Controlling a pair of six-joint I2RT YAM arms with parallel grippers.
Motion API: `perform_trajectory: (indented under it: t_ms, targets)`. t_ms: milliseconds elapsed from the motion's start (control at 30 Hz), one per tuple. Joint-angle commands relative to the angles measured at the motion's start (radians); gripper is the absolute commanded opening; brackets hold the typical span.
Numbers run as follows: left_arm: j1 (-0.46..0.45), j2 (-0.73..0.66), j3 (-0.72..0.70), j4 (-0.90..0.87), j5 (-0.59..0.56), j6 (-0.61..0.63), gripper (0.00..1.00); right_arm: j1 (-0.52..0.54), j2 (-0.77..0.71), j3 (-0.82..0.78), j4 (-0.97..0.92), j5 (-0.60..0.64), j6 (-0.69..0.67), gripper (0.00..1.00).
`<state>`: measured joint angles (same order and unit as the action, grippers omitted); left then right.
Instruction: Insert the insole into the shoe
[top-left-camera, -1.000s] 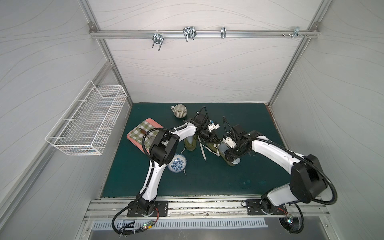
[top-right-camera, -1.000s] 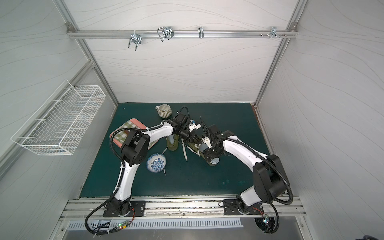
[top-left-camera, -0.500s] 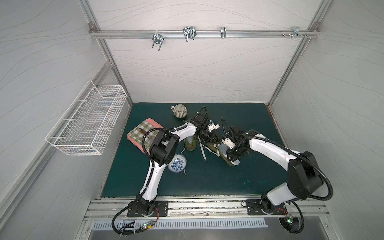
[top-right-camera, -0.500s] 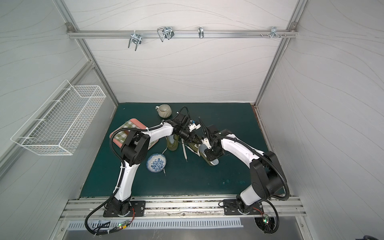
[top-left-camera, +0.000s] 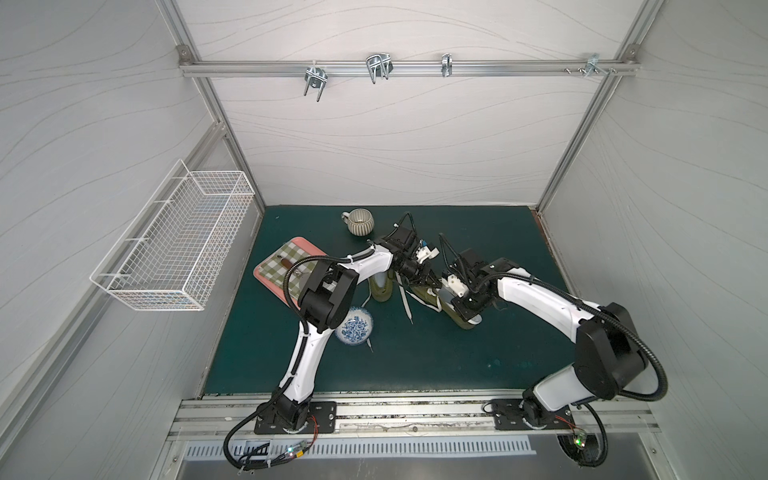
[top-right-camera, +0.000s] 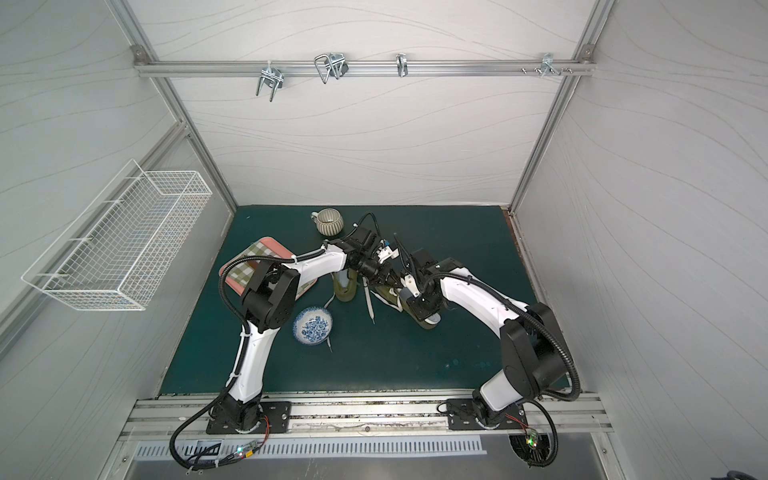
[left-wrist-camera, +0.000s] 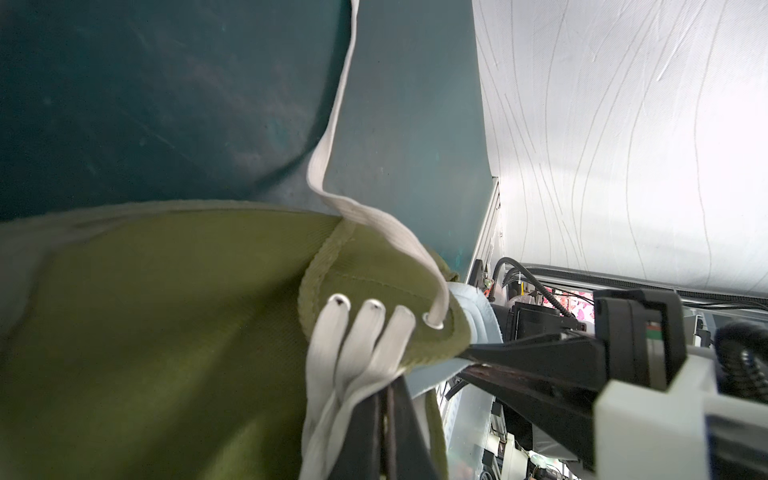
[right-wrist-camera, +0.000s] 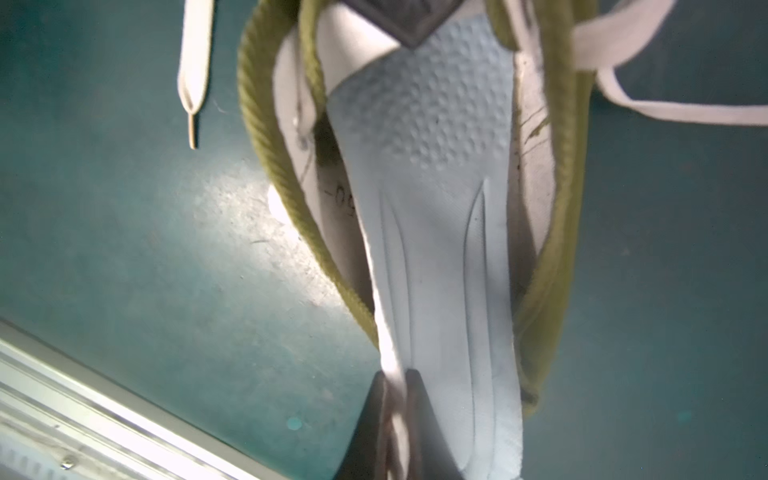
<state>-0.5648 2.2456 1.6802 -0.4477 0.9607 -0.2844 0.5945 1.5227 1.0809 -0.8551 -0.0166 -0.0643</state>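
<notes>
At the lower centre of a top view, the bench (top-left-camera: 415, 365) shows its matte, scuffed dark green mat. Just above that bare patch sits a round glazed bowl (top-left-camera: 353, 330) patterned in blue and white.

Right of the bowl, at frame centre, lies the olive canvas shoe (top-left-camera: 464, 325). The wrist views show it closely. The black right fingers (right-wrist-camera: 368, 432) are pressed together on the heel edge of the insole (right-wrist-camera: 436, 208). It is a pale blue foam sheet, dimpled at the forefoot and scored with long curved grooves. Its front lies inside the shoe's opening, and its heel end sticks out over the ribbed olive collar. The off-white lining carries dark handwritten marks, too partly hidden to read. The left fingers (left-wrist-camera: 409, 440) are clamped shut on the shoe's laced front edge, among flat white woven laces (left-wrist-camera: 357, 345).

Farther up in the top view:
- A second olive shoe (top-left-camera: 380, 291).
- A pink-rimmed tray (top-left-camera: 266, 270) with a green check.
- A ribbed mug (top-left-camera: 360, 222).
- At upper left, a white wire basket (top-left-camera: 174, 245) on the wall.
- Topmost, an aluminium rail (top-left-camera: 498, 68) with metal hooks.
</notes>
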Motion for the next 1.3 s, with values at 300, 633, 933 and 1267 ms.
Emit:
perform_trajectory:
  t_ms: [300,633,933,1267]
  targets:
    - [0.0,-0.028,0.017,-0.003,0.019,0.007,0.0,0.016,-0.003,-0.001,0.108,0.017,-0.153,0.0]
    - [0.0,-0.023,0.006,0.004,0.029,0.002,0.0,0.008,0.046,-0.037,0.271,0.019,-0.234,0.0]
    - [-0.002,-0.088,-0.055,0.032,-0.081,-0.079,0.0,0.036,-0.128,-0.029,0.122,0.073,-0.082,0.58]
    - [-0.013,-0.164,-0.15,0.11,-0.2,-0.201,0.0,-0.09,-0.2,-0.021,-0.081,0.019,0.502,0.55]
